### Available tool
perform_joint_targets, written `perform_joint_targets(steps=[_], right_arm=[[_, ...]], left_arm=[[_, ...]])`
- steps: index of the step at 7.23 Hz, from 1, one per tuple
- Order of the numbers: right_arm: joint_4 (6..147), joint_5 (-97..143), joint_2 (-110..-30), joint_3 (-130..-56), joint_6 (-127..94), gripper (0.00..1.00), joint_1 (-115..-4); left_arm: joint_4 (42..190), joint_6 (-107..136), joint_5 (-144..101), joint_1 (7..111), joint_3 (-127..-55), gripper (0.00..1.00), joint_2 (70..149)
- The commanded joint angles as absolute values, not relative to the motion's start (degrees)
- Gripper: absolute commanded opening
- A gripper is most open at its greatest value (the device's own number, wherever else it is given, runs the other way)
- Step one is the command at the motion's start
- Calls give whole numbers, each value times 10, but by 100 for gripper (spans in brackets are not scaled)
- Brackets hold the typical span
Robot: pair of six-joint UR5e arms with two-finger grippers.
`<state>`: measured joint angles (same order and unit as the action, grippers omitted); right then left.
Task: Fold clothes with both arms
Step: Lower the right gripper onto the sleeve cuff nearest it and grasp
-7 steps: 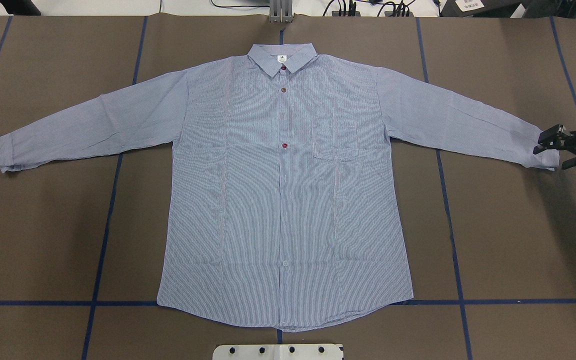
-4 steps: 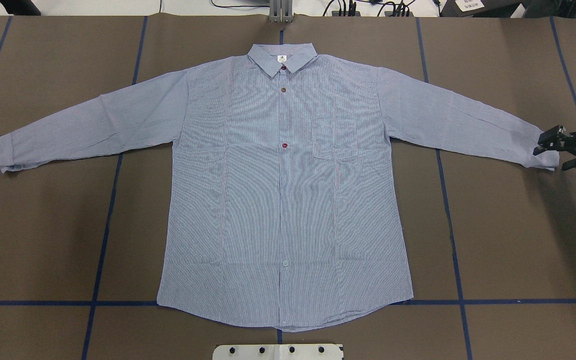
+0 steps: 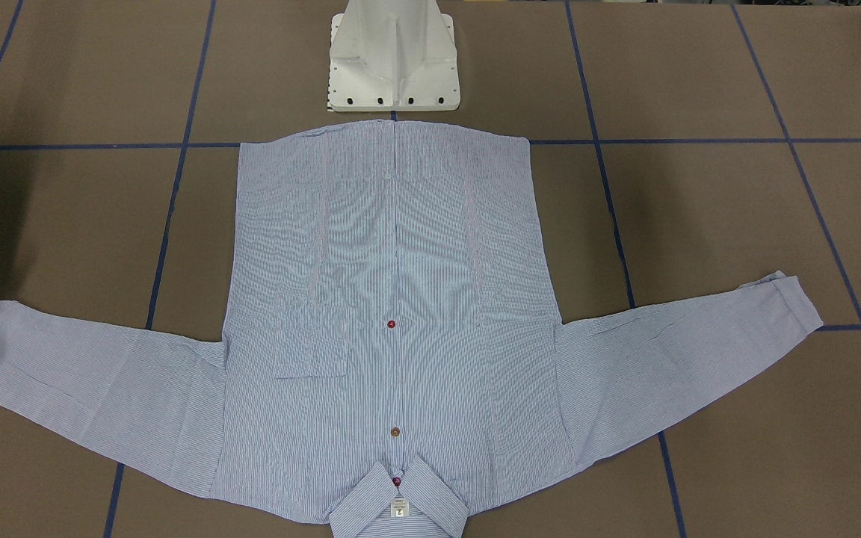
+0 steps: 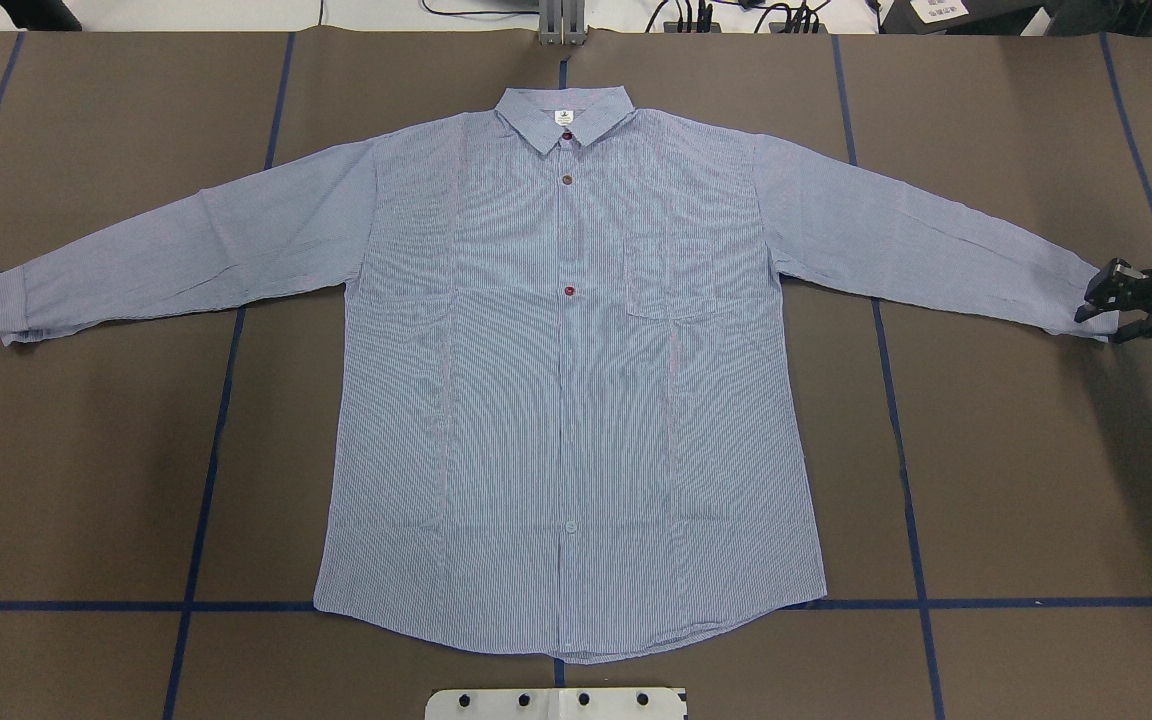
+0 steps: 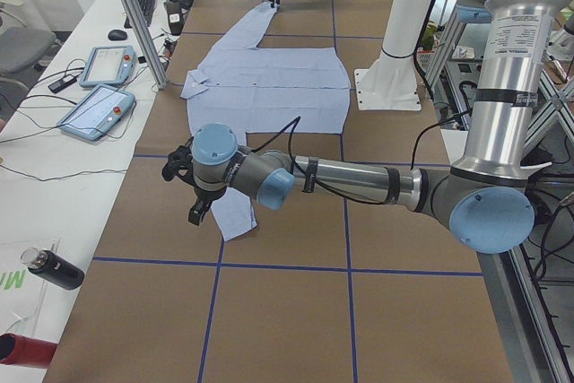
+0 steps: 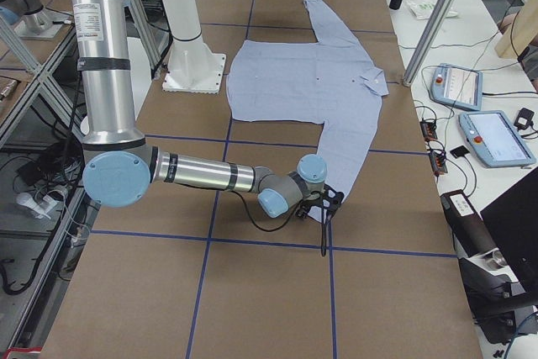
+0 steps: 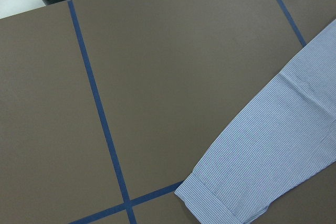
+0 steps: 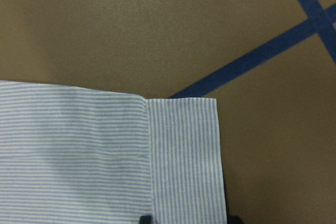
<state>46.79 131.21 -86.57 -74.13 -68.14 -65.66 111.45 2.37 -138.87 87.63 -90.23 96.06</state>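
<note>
The right fingers (image 4: 1114, 282) stand apart, straddling the end of the shirt's (image 4: 566, 400) pocket-side cuff (image 8: 184, 156). The left fingers (image 5: 195, 213) hang near the shirt's other cuff (image 5: 235, 218); they are wide apart. The shirt lies flat on the bench (image 4: 86, 450), front up, sleeves spread, with its hem towards the white pedestal (image 3: 393, 60).

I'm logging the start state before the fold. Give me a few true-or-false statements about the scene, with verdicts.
1. The shirt lies flat with its buttoned front up. True.
2. The collar is the part nearest the robot. False: the hem is nearest and the collar lies farthest.
3. The right tool is at a sleeve cuff. True.
4. One sleeve is folded across the chest. False: both sleeves are spread outward.
</note>
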Motion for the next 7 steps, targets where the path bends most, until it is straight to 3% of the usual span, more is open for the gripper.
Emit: perform_joint_targets(steps=[1,3,5,7], right_arm=[[468,1316,-866,-750,-686,0,-658],[468,1325,-872,-774,-686,0,-660],[529,1327,-866,-877,-694,0,-662],[668,1321,-777,-946,-699,0,-659]], left_arm=[[1114,24,-1389,876,-904,100,961],[1114,32,-1389,876,-915,100,961],[1114,39,-1390,876,-931,100,957],[1115,40,-1407,876,-939,100,953]])
